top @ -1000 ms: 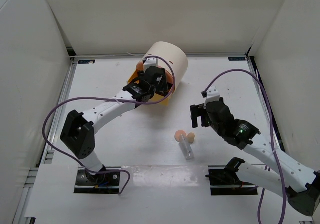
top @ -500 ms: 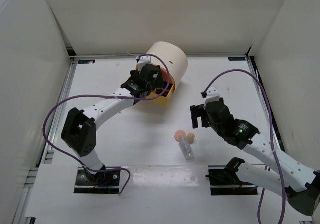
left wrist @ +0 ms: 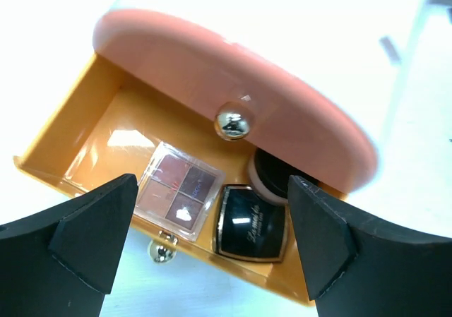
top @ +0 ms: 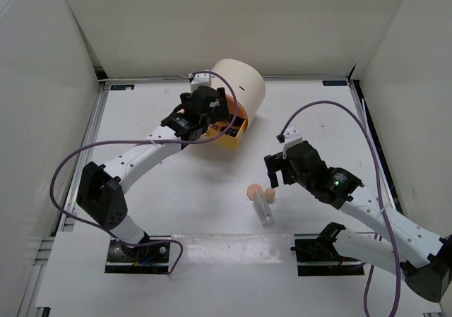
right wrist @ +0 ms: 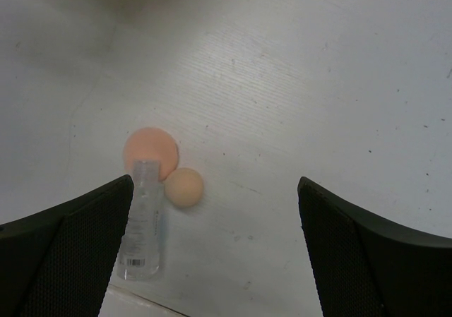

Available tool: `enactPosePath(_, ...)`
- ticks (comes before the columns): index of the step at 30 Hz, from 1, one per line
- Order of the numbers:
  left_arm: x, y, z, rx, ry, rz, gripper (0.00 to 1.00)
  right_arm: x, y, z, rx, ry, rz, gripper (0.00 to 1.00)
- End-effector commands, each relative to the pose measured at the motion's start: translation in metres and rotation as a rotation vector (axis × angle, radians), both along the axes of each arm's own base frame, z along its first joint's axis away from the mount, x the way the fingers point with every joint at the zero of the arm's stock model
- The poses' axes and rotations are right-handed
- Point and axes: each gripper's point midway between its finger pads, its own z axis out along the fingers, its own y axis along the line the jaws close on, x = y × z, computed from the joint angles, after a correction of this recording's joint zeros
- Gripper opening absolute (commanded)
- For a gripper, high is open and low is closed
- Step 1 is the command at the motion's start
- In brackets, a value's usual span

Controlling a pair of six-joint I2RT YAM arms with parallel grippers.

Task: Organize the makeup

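Observation:
In the left wrist view my left gripper point(left wrist: 210, 214) hangs open and empty above an open orange-yellow drawer point(left wrist: 85, 130). A rose palette point(left wrist: 176, 191), a black square compact point(left wrist: 251, 222) and a round dark compact point(left wrist: 274, 176) lie in the drawer. In the right wrist view a flat peach sponge point(right wrist: 150, 147), a round peach sponge point(right wrist: 183, 187) and a clear tube point(right wrist: 143, 222) lie together on the table. My right gripper point(right wrist: 215, 190) is open above them, a little to their right. From above, the left gripper point(top: 210, 116) is at the drawer point(top: 233, 135), and the right gripper point(top: 274, 169) is near the sponges point(top: 253, 190).
The big cream cylinder box point(top: 239, 84) stands at the back centre. A closed pink drawer front point(left wrist: 176, 56) with a metal knob point(left wrist: 232, 121) overhangs the open drawer. White walls enclose the table point(top: 141, 119) on three sides.
My left gripper has opened wider and risen a little at the drawer. The right gripper has come down slightly toward the sponges and tube.

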Motion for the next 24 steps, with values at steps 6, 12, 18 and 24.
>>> enactPosePath(6,-0.04,0.012,0.07,0.0,-0.085,-0.06,0.98,-0.006,0.016,-0.002,0.003,0.043,0.072,0.99)
enactPosePath(12,-0.086,0.035,0.03,0.0,0.026,-0.078,0.98,0.032,0.024,0.047,0.053,-0.158,0.022,0.99)
enactPosePath(18,-0.128,0.057,-0.017,0.006,0.119,-0.112,0.98,0.097,0.038,0.082,0.034,-0.211,0.017,0.99)
enactPosePath(24,-0.146,0.056,-0.058,0.04,0.11,-0.253,0.98,0.18,0.047,0.128,0.21,-0.238,0.173,0.99)
